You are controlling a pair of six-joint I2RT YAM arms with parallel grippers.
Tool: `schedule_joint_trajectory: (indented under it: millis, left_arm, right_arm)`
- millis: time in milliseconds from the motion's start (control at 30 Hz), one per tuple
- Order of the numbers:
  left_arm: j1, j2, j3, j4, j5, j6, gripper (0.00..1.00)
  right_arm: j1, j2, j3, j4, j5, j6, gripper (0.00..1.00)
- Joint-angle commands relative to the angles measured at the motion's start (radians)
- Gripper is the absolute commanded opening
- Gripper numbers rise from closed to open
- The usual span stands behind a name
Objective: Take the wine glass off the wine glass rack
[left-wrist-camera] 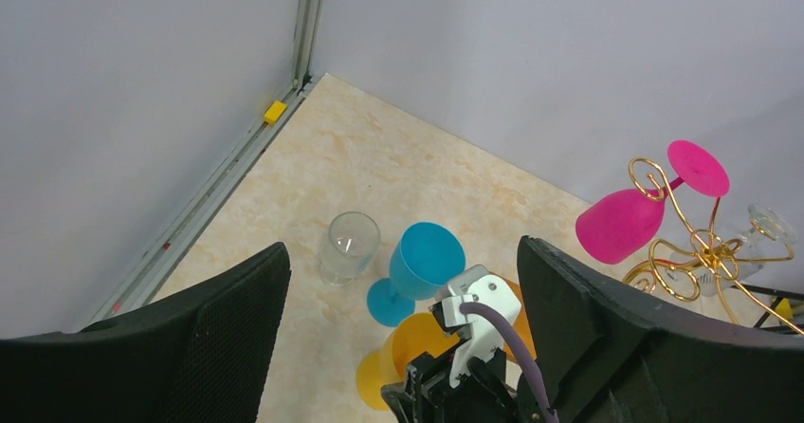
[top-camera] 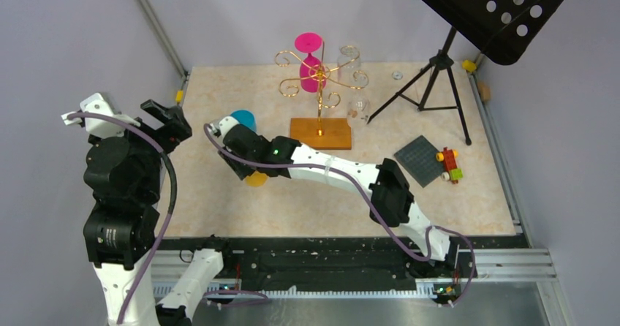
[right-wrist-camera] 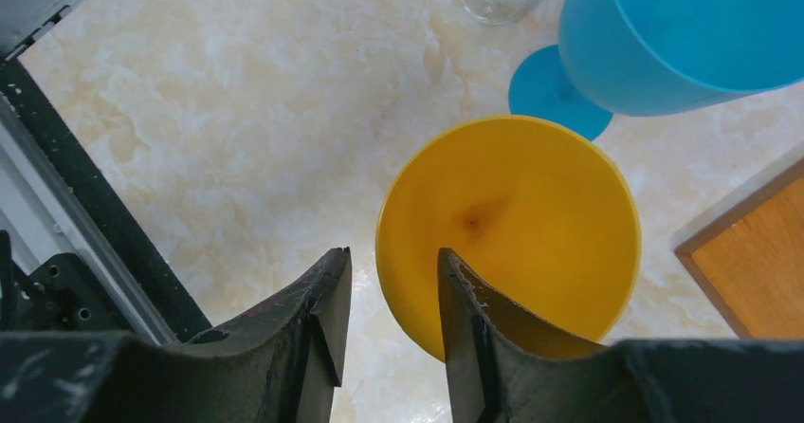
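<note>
The gold wire wine glass rack (top-camera: 319,85) stands on its orange-brown wooden base (top-camera: 320,133) at the back middle. A pink wine glass (top-camera: 312,64) hangs upside down on it, also in the left wrist view (left-wrist-camera: 621,224). Clear glasses (top-camera: 351,64) hang on its right side. A yellow wine glass (right-wrist-camera: 512,214) stands upright on the table beside a blue wine glass (right-wrist-camera: 683,34). My right gripper (right-wrist-camera: 391,257) is open, with the yellow rim between its jaws: one finger inside the bowl, one outside. My left gripper (left-wrist-camera: 403,328) is open and empty, raised at the left.
A clear tumbler (left-wrist-camera: 349,245) stands left of the blue glass. A black tripod music stand (top-camera: 439,77) fills the back right. A dark grey plate (top-camera: 420,159) and toy bricks (top-camera: 449,165) lie at the right. Walls close the back and sides.
</note>
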Motion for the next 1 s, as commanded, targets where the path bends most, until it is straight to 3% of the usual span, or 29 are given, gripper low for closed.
schedule_joint_trajectory:
  millis: [0,333,433,667,800,967]
  left_arm:
    - [-0.004,-0.003,0.028,0.013,0.018,0.01,0.93]
    - [-0.005,-0.002,0.022,0.018,0.08,0.009,0.93]
    - [-0.005,-0.004,0.016,0.026,0.121,0.011,0.94]
    - [-0.005,0.0,-0.026,0.088,0.374,0.045,0.93]
    - [-0.005,0.006,-0.042,0.119,0.493,0.05,0.92]
    - [-0.005,0.013,-0.062,0.154,0.579,0.044,0.92]
  right_arm:
    - [-0.001,-0.079,0.056,0.045,-0.062,0.033,0.42]
    - [-0.058,-0.303,-0.087,0.138,-0.115,0.077,0.58]
    - [-0.073,-0.387,-0.148,0.174,-0.117,0.087,0.58]
    - [-0.115,-0.634,-0.297,0.201,-0.018,0.079,0.56]
    - [-0.156,-0.792,-0.386,0.204,0.113,0.066,0.55]
    - [-0.308,-0.935,-0.502,0.218,0.124,0.116,0.6]
